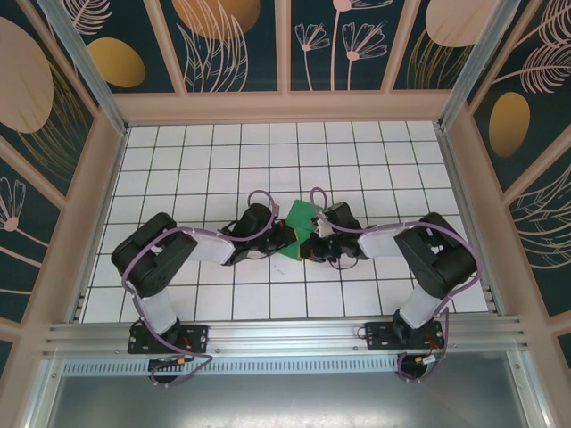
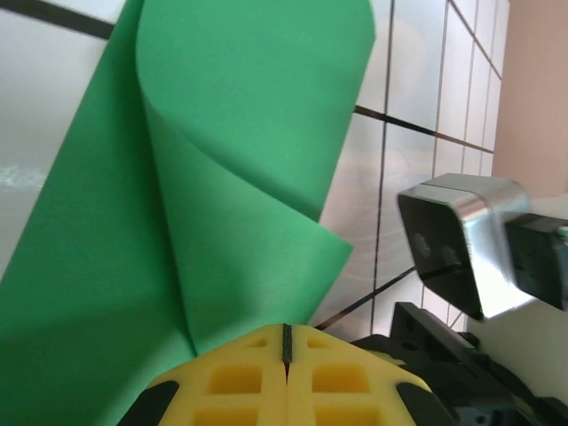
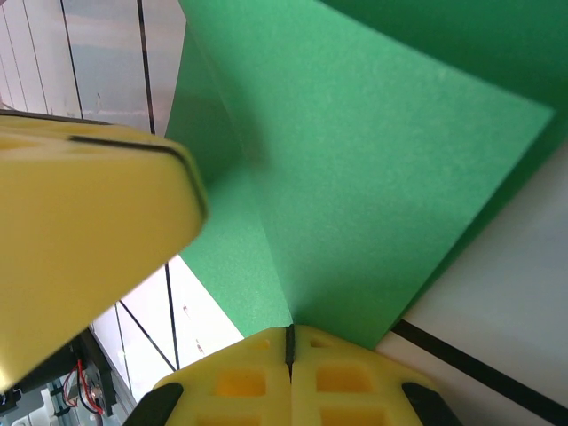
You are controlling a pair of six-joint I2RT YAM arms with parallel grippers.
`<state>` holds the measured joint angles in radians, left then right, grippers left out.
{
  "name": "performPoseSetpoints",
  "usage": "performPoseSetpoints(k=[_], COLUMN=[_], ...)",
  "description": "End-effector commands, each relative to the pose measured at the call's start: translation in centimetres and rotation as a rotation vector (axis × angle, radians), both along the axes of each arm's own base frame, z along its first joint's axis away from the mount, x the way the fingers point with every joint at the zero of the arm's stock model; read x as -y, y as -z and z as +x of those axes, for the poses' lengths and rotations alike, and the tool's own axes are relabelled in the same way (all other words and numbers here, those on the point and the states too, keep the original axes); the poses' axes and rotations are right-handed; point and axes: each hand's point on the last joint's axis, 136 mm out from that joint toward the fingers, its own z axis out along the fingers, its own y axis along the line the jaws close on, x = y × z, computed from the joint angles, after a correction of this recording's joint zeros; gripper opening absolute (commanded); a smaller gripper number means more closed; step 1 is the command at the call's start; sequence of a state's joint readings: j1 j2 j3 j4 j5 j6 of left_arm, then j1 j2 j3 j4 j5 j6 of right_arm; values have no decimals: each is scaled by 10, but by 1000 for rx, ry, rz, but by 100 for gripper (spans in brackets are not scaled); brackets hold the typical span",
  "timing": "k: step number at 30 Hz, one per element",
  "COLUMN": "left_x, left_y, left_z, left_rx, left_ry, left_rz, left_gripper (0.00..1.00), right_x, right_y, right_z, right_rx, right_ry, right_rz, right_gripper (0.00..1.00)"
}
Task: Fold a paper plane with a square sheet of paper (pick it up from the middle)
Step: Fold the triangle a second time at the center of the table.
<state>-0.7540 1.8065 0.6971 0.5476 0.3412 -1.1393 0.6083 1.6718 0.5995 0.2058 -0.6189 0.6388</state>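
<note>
Top external view shows the thin green square sheet of paper [image 1: 298, 228] in the middle of the white tiled table [image 1: 178, 169], with the left gripper [image 1: 284, 241] and the right gripper [image 1: 312, 245] meeting at its near edge. Left wrist view shows the left gripper's yellow fingers [image 2: 240, 382] pressed tight together on the paper's edge, and the sheet curls over in a soft roll. Right wrist view shows the right gripper's yellow fingers [image 3: 337, 386] squeezed tight on the paper too, with a bend running up from them.

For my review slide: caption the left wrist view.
Shut left gripper pinches the curled green paper above the tiled table.
</note>
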Motion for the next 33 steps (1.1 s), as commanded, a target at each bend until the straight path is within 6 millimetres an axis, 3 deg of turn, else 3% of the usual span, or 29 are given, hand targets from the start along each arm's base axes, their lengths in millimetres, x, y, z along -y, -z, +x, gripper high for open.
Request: performPoseSetpoints(k=[1,6,10,17,33], left_x=[8,-3,-11,-19,-29], left_y=[8,33,38,38,39], left_z=[-3,4,16,26,49], left_rx=[-21,-26,4,23,42], left_ry=[15,-11,-40,-67,-85], left_rz=[-33,83,187,240,234], left_gripper=[2,4,4,5,5], right_x=[16,20,26,40,50], right_y=[26,30,36,50,63], right_z=[-6,-9,-15,-17,-26], right_rx=[-36,-42,-51,-68,-87], right_ry=[41,33,23,34,7], right_rz=[-114,-142,-179,-280,-377], right_gripper=[0,0,0,0,0])
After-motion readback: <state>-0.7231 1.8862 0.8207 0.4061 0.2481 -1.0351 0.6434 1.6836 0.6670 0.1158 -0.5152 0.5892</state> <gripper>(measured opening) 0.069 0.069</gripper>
